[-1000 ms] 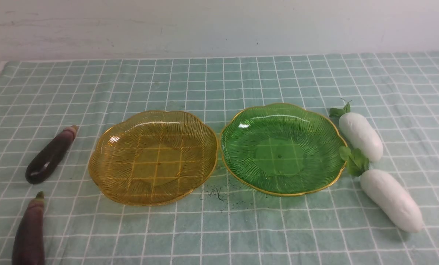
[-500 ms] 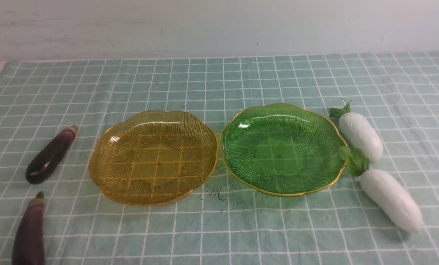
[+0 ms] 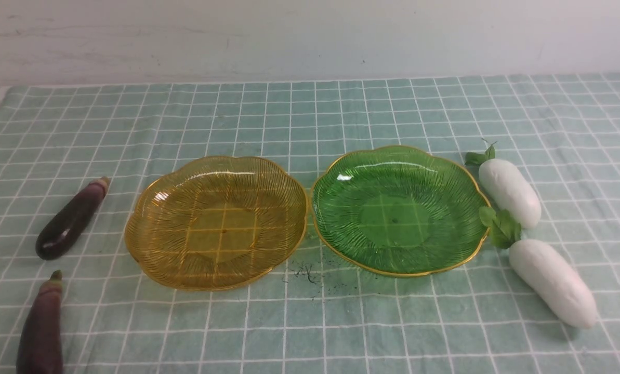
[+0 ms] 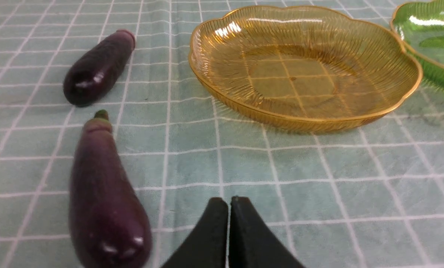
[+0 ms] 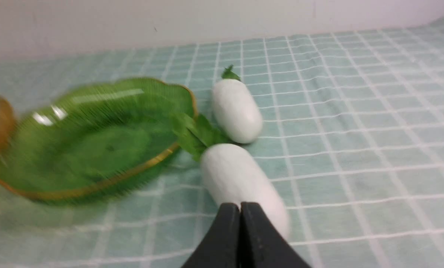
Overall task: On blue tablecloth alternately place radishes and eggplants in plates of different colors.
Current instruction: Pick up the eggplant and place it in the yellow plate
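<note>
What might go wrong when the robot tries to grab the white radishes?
The near radish has leaves that seem to touch the rim of the green plate, so lifting it may nudge the plate. The far radish sits close by and could roll if bumped. The right gripper is shut and must open first.

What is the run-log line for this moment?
left gripper: shut, empty | right gripper: shut, empty | amber plate, green plate: empty | far eggplant, near eggplant, far radish, near radish: on cloth
</note>
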`<state>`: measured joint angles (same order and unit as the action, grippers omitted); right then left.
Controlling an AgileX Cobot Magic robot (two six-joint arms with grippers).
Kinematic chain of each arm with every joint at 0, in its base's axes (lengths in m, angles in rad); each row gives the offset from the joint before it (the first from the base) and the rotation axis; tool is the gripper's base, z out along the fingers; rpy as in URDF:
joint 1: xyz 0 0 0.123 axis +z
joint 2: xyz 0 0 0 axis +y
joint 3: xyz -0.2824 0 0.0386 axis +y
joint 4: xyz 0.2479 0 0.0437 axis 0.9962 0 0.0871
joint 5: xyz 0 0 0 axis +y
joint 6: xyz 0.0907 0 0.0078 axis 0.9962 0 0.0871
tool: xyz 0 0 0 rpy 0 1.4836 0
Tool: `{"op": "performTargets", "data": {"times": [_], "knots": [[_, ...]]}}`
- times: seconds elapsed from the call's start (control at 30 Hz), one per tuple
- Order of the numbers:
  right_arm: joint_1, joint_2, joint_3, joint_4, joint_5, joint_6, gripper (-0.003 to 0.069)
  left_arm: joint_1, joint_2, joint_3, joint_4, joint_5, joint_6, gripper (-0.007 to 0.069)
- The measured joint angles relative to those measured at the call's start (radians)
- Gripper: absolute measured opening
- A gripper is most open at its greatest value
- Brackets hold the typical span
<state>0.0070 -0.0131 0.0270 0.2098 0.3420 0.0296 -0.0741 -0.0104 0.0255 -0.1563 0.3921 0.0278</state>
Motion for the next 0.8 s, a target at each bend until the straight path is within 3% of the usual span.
{"op": "performTargets", "data": {"times": [0.07,0.1,0.13,0.2,0.23,0.37,0.57,0.63,0.8], "knots": [[0.0,0.0,0.002,0.125,-0.015,0.081,-0.0015,0.0,0.0,0.0,-0.082,0.0,-0.046,-0.0008],[0.0,0.0,0.002,0.258,-0.023,0.139,-0.0015,0.0,0.0,0.002,-0.246,-0.001,-0.138,-0.0008],[0.0,0.0,0.002,0.314,-0.027,0.167,-0.0015,0.0,0.0,0.002,-0.305,-0.001,-0.17,-0.0008],[0.0,0.0,0.002,0.372,-0.028,0.181,-0.0015,0.0,0.0,0.003,-0.4,-0.001,-0.217,-0.0008],[0.0,0.0,0.002,0.432,-0.027,0.191,-0.0015,0.0,0.0,0.003,-0.531,-0.004,-0.27,-0.0008],[0.0,0.0,0.002,0.498,-0.025,0.195,-0.0015,0.0,0.0,0.003,-0.722,-0.016,-0.297,-0.0008],[0.0,0.0,-0.025,0.508,-0.06,0.156,-0.0015,0.0,0.0,-0.015,-0.834,-0.028,-0.222,-0.0008],[0.0,0.0,-0.13,0.476,-0.07,0.037,-0.0015,0.0,0.003,-0.119,-0.859,0.017,-0.108,-0.0008],[0.0,0.044,-0.302,0.401,-0.023,-0.137,-0.0015,0.0,0.106,-0.297,-0.823,0.081,-0.001,-0.0008]]}}
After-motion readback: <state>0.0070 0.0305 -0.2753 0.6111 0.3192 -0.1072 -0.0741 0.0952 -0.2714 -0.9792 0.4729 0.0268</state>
